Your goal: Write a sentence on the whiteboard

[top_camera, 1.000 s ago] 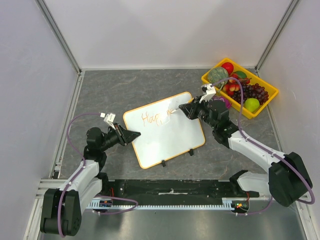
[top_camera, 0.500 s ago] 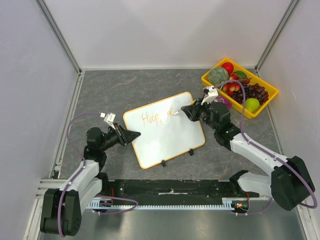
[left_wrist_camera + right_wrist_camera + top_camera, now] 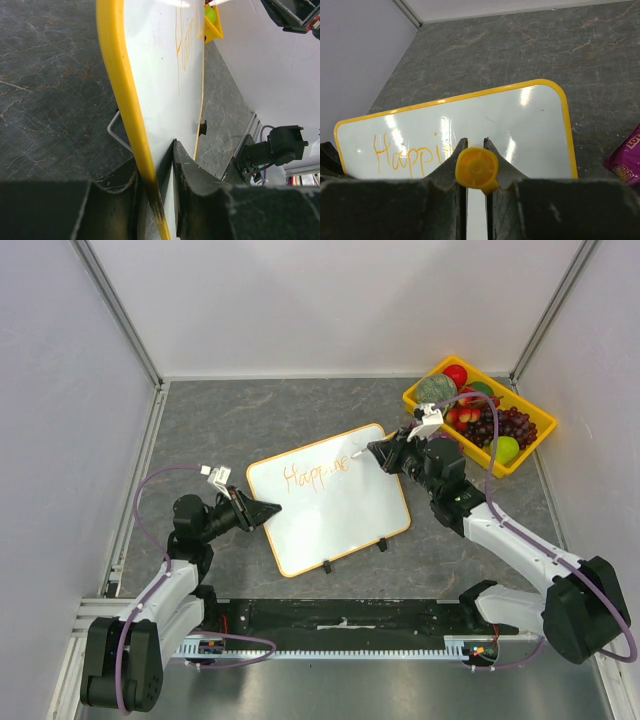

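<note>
Gripping the whiteboard (image 3: 330, 498) at its left edge, the left gripper (image 3: 154, 167) is clamped across the orange rim. The board stands propped at a slant on the counter (image 3: 230, 420) between both arms, and a wire leg (image 3: 116, 131) shows beneath it. The right gripper (image 3: 474, 150) is closed on an orange marker (image 3: 477, 168) at the board's upper right. The sentence (image 3: 316, 475) reads roughly "Happine", unfinished. Assessment: the board looks light, stiff and slick-faced, liable to skate under pen pressure. The rim is the sound hold, clear of the writing.
</note>
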You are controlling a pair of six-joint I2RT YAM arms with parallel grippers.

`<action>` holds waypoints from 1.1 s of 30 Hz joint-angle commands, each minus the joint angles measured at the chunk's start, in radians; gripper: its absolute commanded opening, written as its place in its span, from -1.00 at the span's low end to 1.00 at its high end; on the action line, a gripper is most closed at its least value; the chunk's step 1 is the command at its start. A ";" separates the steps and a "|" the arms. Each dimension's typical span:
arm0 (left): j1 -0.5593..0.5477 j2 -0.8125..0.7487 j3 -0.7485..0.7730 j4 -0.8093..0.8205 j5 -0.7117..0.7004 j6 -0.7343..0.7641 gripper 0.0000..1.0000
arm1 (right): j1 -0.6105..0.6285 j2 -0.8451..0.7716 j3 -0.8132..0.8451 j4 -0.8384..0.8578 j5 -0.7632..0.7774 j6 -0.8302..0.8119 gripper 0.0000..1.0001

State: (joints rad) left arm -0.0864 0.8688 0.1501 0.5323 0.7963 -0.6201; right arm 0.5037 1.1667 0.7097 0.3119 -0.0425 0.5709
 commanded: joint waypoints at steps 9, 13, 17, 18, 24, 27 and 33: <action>-0.006 0.001 -0.006 0.008 -0.003 0.077 -0.96 | -0.010 0.030 0.059 0.012 0.036 -0.017 -1.00; -0.006 0.001 -0.006 0.009 -0.003 0.079 -0.96 | -0.008 0.045 0.059 0.012 0.035 -0.019 -1.00; -0.004 0.001 -0.006 0.008 -0.002 0.079 -0.96 | -0.008 0.051 0.056 0.027 0.003 -0.022 -1.00; -0.006 0.001 -0.006 0.008 -0.003 0.079 -0.96 | -0.008 0.053 0.056 0.024 -0.006 -0.022 -1.00; -0.006 -0.001 -0.006 0.009 -0.003 0.077 -0.96 | -0.008 0.044 0.042 0.007 -0.031 -0.035 -1.00; -0.006 -0.002 -0.006 0.009 -0.002 0.077 -0.96 | -0.008 0.033 0.025 -0.005 -0.028 -0.042 -1.00; -0.006 -0.002 -0.006 0.008 -0.003 0.077 -0.96 | -0.010 0.008 -0.013 -0.023 -0.005 -0.054 -1.00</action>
State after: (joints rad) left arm -0.0864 0.8684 0.1501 0.5327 0.7967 -0.6205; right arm 0.4992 1.1999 0.7204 0.3145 -0.0586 0.5472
